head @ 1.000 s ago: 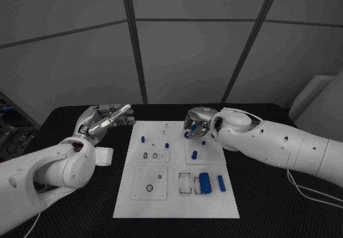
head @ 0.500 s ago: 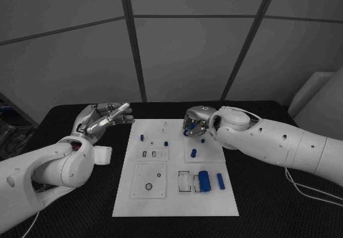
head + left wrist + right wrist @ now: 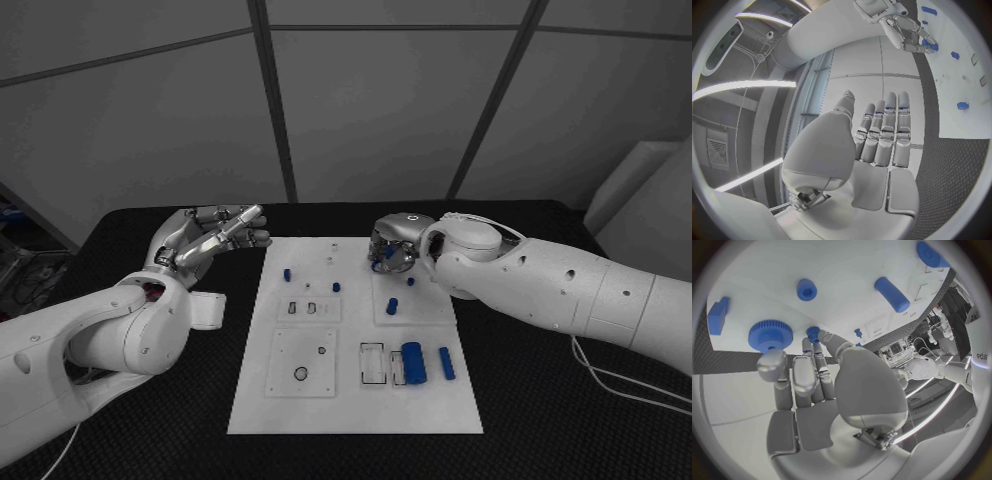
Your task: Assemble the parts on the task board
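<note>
Worked at the far right part of the task board [image 3: 361, 400], where the right hand [image 3: 392, 248] hovered over the blue gear [image 3: 770, 335]. Fingers [image 3: 804, 375] curled loosely toward the gear; could not tell whether touching it or pinching anything. Judged best to close evenly on the toothed rim, keep the gear level, and avoid knocking the small blue peg [image 3: 806, 289] nearby. Left hand [image 3: 214, 240] raised over the counter [image 3: 173, 420] left of the board, fingers straight, pressed side by side, holding nothing.
</note>
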### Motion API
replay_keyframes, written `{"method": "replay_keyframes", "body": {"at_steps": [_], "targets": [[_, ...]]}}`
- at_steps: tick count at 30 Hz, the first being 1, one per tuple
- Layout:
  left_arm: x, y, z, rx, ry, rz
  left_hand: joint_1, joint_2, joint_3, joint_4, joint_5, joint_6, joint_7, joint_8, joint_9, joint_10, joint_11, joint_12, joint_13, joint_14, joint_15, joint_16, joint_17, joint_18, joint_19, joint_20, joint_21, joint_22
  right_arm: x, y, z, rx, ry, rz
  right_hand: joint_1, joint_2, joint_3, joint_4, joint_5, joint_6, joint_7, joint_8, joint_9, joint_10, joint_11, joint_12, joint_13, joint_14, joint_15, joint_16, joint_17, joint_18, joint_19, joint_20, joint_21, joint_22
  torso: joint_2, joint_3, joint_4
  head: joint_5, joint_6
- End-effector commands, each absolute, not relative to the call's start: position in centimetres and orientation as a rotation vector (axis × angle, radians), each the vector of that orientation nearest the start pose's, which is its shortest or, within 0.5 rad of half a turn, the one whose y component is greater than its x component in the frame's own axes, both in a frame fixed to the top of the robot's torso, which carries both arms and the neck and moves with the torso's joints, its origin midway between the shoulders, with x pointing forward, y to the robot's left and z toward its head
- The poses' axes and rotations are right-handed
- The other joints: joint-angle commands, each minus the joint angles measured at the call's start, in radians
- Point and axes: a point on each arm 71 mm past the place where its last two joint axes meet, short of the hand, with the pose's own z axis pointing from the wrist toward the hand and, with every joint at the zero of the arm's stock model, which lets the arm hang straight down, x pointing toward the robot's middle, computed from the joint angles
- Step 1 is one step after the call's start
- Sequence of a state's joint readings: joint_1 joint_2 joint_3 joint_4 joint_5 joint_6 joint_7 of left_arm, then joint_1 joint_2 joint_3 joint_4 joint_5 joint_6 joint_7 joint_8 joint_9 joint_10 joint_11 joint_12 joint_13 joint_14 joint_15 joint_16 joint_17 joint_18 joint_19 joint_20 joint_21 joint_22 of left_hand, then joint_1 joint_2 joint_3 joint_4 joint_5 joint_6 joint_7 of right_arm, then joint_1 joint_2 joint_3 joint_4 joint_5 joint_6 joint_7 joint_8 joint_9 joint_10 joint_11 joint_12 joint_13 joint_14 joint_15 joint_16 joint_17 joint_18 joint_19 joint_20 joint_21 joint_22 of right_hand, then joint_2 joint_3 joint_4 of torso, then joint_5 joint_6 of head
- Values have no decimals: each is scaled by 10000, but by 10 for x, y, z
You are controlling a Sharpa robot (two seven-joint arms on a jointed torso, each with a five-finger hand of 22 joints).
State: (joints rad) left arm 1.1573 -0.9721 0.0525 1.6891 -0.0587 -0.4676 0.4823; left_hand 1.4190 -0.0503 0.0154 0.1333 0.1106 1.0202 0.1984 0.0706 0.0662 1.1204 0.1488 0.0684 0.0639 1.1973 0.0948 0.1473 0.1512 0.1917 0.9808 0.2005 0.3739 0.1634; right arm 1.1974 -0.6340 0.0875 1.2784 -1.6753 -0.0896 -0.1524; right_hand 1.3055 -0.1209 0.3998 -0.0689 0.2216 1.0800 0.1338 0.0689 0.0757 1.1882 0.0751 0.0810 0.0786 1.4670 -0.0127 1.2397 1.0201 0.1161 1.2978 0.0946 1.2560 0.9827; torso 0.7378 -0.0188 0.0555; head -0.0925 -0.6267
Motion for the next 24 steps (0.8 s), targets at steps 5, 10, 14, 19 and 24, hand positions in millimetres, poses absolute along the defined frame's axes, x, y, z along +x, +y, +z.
{"method": "replay_keyframes", "body": {"at_steps": [5, 10, 14, 19, 24], "targets": [[464, 232, -142, -10237, 12260, -15260, -39, 47, 11, -66, -68, -26, 57, -61, -13, -70, 0, -60, -7, -50, 6, -29, 19, -98, 49, 2, 60, -14, 541, -163, -168, -3299, 17147, 4530, 204, 50, 236, -12, -56, 162, 8, 70, 26, 195, -31, 16, -22, 219, 8, 102, 47, -67, 66, -13, 113, 102, 15, 10, -4, -1, 6], [464, 232, -142, -10240, 12273, -15270, -39, 47, 11, -66, -68, -26, 57, -61, -13, -70, 0, -60, -7, -50, 6, -29, 19, -98, 49, 2, 60, -14, 542, -163, -168, -3273, 17143, 4506, 272, 85, 348, -38, -69, 227, 5, 82, 37, 264, -43, 8, -26, 215, -1, 145, 74, -70, 55, -20, 161, 150, 18, 14, -7, -4, 10], [464, 232, -141, -10246, 12283, -15268, -31, 63, 21, -75, -69, -30, 59, -63, -13, -76, 1, -60, -7, -45, 6, -37, 24, -97, 51, 3, 62, -15, 542, -163, -167, -3196, 16926, 4544, 451, 176, 537, -127, -174, 345, 1, 115, 60, 410, -68, 28, -15, 213, -29, 206, 119, -82, 69, -39, 252, 263, 28, 13, -2, -6, 15], [464, 233, -141, -10255, 12283, -15248, -21, 84, 35, -88, -70, -33, 61, -64, -12, -84, 3, -59, -7, -38, 5, -48, 29, -97, 53, 3, 64, -16, 541, -162, -162, -3022, 16331, 4731, 687, 274, 778, -282, -366, 509, 5, 164, 95, 686, -119, 108, 42, 212, -63, 273, 167, -105, 111, -74, 386, 438, 23, 17, 1, -15, 40], [464, 234, -141, -10260, 12270, -15222, -14, 97, 44, -95, -69, -34, 62, -64, -12, -86, 2, -58, -7, -35, 5, -54, 32, -96, 54, 3, 65, -16, 538, -161, -156, -2826, 15718, 4942, 694, 262, 809, -303, -389, 545, 24, 169, 104, 734, -117, 109, 56, 221, -65, 322, 229, -136, 180, -81, 485, 605, 29, 16, -5, 13, 100]]}}
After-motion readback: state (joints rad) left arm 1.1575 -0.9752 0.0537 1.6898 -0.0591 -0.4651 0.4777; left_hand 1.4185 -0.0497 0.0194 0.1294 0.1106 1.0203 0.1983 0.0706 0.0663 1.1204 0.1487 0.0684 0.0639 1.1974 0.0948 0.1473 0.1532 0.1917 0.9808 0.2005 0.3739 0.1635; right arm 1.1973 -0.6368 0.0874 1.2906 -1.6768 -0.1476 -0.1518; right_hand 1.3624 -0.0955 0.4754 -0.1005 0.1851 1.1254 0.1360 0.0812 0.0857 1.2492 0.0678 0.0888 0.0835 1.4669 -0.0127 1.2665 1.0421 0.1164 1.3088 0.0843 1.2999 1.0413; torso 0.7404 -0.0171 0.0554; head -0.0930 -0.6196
